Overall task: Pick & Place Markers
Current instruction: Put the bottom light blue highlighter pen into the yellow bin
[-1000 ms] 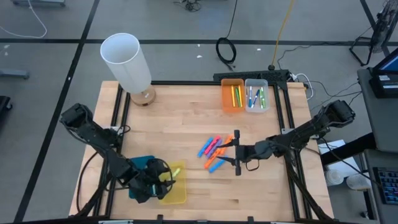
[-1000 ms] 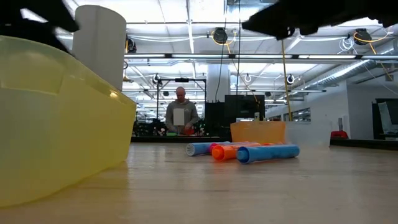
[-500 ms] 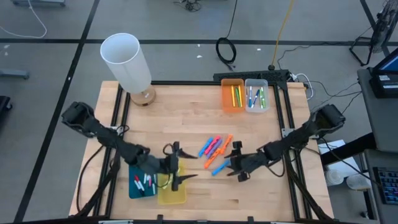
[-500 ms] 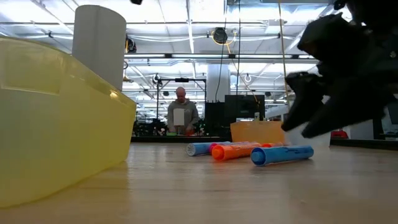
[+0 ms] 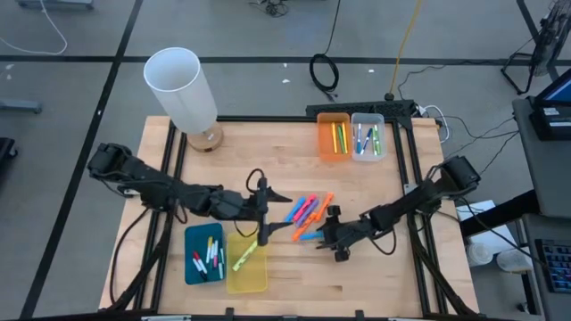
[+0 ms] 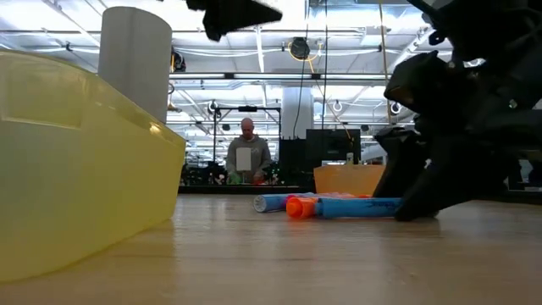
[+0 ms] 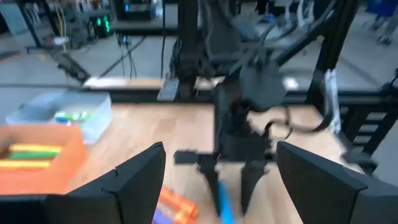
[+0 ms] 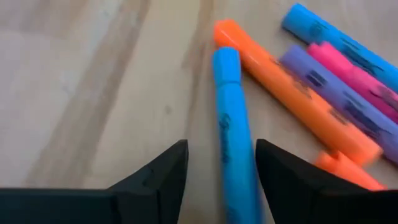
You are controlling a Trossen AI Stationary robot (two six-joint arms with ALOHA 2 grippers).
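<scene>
Several markers [image 5: 303, 210] lie in a loose heap on the wooden table: orange [image 8: 292, 106], purple [image 8: 339, 96], pink [image 8: 364, 74] and blue ones. My right gripper [image 5: 323, 234] is down at the table, open, with a finger on each side of one blue marker [image 8: 231, 124] at the heap's near side [image 6: 356, 207]. My left gripper [image 5: 273, 214] hangs open above the table just left of the heap and shows at the top of the low view [image 6: 233, 13]. In the left wrist view [image 7: 217, 186] it faces the right gripper. My right gripper comes at the blue marker slanting down from the table's right, its fingers lying along the marker, which rests flat on the table. One finger [image 8: 280, 180] lies close beside the marker's body [image 8: 239, 180]. Whether it touches, I cannot tell.
A yellow bin [image 5: 252, 278] holding a yellow-green marker [image 5: 243, 258] and a teal bin [image 5: 192, 267] with thin pens sit at the near left. An orange bin [image 5: 325, 143] and a clear bin [image 5: 368, 119] stand at the far edge, and a white lamp [image 5: 183, 89] at the far left.
My left gripper has risen from the yellow bin and swung toward the table's right and far side, up to the heap; a yellow-green marker stays lying in that bin. My right gripper has come down and toward the near edge onto the blue marker, which has shifted a little.
</scene>
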